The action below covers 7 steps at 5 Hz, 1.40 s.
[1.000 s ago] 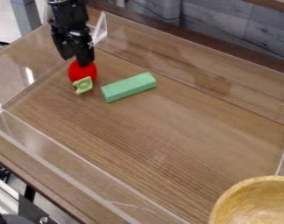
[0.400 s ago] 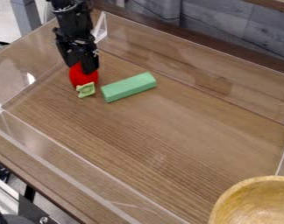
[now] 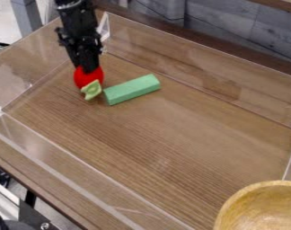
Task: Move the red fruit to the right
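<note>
The red fruit is a small glossy red strawberry-like toy with a pale green cap at its lower end. It hangs tilted at the left of the wooden table, just left of the light green block. My black gripper points straight down and is shut on the fruit's upper half. The fruit looks slightly lifted off the surface, its cap close to the block's left end.
Clear acrylic walls fence the wooden table on all sides. A round wooden bowl sits at the bottom right corner. Open wood lies to the right of the green block.
The gripper closed on the red fruit, then carried it a little to the right and slightly up, towards the green block. The block has not moved.
</note>
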Each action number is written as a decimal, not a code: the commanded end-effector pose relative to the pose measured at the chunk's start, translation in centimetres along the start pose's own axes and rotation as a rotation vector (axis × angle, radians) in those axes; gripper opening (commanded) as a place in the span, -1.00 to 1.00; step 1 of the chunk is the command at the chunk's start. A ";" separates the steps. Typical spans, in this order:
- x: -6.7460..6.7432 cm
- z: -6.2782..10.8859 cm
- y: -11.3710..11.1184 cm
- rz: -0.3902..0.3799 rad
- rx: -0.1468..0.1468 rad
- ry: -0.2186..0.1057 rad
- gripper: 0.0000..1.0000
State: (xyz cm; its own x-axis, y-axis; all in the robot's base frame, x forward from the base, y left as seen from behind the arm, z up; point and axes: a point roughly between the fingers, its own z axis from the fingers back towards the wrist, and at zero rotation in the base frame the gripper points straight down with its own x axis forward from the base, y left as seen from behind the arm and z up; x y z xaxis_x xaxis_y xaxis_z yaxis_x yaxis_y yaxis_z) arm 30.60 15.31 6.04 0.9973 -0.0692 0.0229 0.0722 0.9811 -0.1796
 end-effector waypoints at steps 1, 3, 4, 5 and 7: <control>2.4 4.9 -2.8 0.022 0.035 -0.116 -1.00; 3.6 7.8 -8.0 0.041 0.023 -0.156 -1.00; 4.4 7.2 -10.9 -0.024 0.006 -0.148 -1.00; 4.9 5.6 -13.7 -0.090 -0.003 -0.131 -1.00; 4.2 1.5 -18.4 -0.171 -0.017 -0.098 -1.00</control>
State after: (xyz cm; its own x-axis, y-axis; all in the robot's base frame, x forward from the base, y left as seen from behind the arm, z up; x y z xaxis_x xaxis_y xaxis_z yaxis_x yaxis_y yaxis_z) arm 33.08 -2.94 9.08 0.9702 -0.2246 0.0915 0.2386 0.9515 -0.1944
